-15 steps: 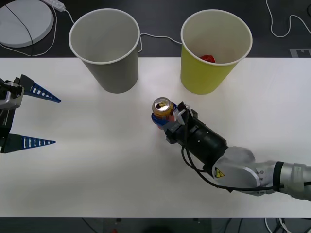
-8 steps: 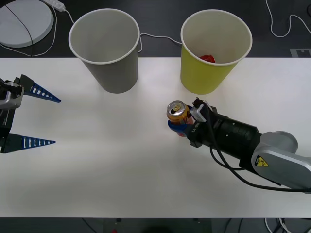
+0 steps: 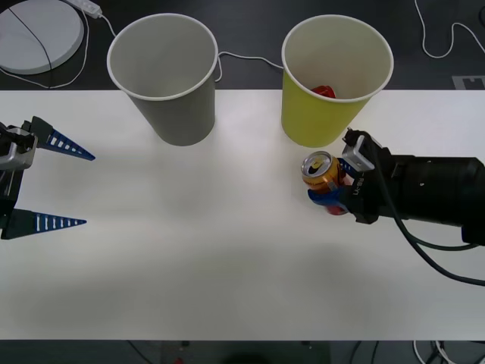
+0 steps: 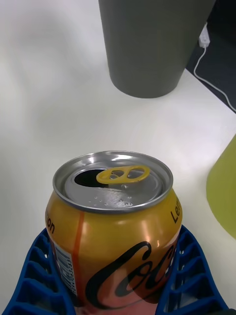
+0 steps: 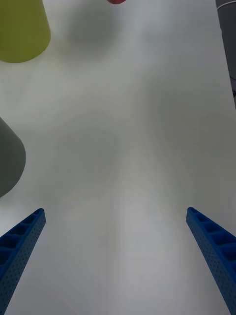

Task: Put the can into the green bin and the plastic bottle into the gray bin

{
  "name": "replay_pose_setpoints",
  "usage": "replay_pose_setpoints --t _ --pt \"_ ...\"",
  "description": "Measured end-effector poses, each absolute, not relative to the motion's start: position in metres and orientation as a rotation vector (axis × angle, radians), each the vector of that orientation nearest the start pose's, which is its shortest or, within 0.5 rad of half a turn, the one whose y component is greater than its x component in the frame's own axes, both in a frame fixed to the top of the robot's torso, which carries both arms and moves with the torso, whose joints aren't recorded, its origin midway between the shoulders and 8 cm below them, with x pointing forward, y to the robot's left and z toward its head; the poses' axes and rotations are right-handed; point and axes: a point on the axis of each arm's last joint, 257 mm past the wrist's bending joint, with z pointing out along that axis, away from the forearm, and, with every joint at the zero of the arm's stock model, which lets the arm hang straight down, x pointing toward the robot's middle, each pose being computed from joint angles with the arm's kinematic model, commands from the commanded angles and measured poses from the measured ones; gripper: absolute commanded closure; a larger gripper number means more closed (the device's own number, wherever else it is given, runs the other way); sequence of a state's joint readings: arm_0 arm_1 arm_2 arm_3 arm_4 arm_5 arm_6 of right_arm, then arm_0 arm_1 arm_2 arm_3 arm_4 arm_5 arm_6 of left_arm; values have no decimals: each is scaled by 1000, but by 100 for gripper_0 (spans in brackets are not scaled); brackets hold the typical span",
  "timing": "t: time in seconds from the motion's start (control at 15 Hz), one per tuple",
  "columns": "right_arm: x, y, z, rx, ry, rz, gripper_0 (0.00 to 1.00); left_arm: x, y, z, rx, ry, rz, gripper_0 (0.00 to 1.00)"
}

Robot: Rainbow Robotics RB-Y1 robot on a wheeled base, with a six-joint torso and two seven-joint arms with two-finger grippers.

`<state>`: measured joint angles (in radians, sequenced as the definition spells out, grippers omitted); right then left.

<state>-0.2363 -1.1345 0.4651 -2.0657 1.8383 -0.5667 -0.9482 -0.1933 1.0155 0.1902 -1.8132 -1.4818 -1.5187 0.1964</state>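
Note:
An orange-gold can (image 3: 319,171) with a silver top and black script is held tilted well above the table, in front of the green bin (image 3: 330,114). My right gripper (image 3: 331,186) is shut on it from the right, and its blue fingers (image 4: 39,280) clasp both sides of the can (image 4: 113,231). The gray bin (image 3: 168,91) stands at the back left, with its white inside showing. My left gripper (image 3: 89,189) waits open at the table's left edge, holding nothing. The plastic bottle is out of view.
A red object (image 3: 324,91) lies inside the green bin. White cables and a round white disc (image 3: 34,34) lie on the dark floor behind the table. The white table (image 3: 189,258) is bare between the two arms.
My right gripper has carried the can to the right across the table, from the middle to just in front of the green bin. The left arm has not moved.

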Motion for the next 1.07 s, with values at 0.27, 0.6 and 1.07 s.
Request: replay_pose_setpoints --t 0.27,0.6,1.07 --pt "411 -174 -147 -1238 1849 306 100 388 279 -136 1791 1591 -241 0" --pt "394 -212 -106 -1235 1995 281 100 388 279 -136 1791 1591 -241 0" --pt "399 -254 -36 -1186 2152 127 100 388 279 -136 1791 1591 -241 0"
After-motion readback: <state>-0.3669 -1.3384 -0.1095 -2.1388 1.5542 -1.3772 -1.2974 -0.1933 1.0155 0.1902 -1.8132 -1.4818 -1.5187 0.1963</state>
